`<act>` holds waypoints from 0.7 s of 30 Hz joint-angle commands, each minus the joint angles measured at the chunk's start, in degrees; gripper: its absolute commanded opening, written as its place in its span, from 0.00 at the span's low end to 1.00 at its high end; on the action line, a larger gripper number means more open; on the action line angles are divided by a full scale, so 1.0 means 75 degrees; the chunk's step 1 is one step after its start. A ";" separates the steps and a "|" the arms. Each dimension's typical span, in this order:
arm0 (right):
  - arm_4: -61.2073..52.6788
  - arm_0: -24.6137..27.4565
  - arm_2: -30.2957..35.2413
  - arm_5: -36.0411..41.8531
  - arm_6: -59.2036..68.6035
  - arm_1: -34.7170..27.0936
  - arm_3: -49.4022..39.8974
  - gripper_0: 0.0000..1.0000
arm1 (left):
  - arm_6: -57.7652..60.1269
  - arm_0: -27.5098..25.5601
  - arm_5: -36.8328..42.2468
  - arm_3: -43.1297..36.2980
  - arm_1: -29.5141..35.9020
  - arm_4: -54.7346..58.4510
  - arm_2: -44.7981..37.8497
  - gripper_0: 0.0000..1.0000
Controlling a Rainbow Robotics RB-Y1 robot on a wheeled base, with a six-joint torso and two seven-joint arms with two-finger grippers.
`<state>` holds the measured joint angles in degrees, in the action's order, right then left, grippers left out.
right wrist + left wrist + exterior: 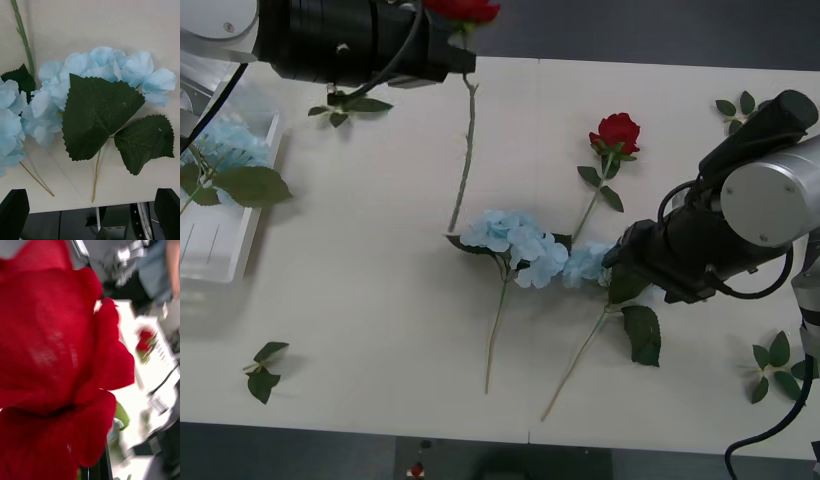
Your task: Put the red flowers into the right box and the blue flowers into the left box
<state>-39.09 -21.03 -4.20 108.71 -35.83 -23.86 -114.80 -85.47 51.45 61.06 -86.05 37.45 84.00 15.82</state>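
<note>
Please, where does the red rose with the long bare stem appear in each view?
Front view: the red rose is at the top edge, with its stem running down the table.
Right wrist view: it is out of view.
Left wrist view: its bloom is close up.
Shared landmark: the blue flower beside the stem's end.

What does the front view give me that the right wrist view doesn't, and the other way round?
Front view alone: the left gripper holding a red rose by its stem, a second rose lying on the table, and the left box with a blue flower in it. Right wrist view alone: the right gripper open, its fingers empty. Both: the two blue flowers mid-table.
</note>
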 commanded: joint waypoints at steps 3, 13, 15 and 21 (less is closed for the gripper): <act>-0.0881 -0.0138 0.1392 0.0173 -0.2407 0.0052 -0.0338 0.97 | 0.2196 0.1214 -0.0758 -0.0293 -0.1021 -0.1439 0.0117 0.00; -0.2768 -0.0138 0.3103 0.0173 -0.5465 -0.0030 -0.0256 0.97 | 0.2770 0.1460 -0.1051 -0.0269 -0.2205 -0.3349 0.0270 0.00; -0.3084 -0.0150 0.3326 0.0173 -0.5934 -0.0077 -0.0186 0.98 | 0.2735 0.1460 -0.1251 -0.0269 -0.2287 -0.3583 0.0528 0.00; -0.4198 -0.0150 0.3900 0.0173 -0.7540 -0.0229 0.0212 0.97 | 0.2735 0.1460 -0.1801 -0.0269 -0.2521 -0.4041 0.1090 0.00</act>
<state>-68.05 -21.03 24.19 110.10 -85.17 -23.91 -113.80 -64.29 60.64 47.89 -86.29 19.36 54.19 24.31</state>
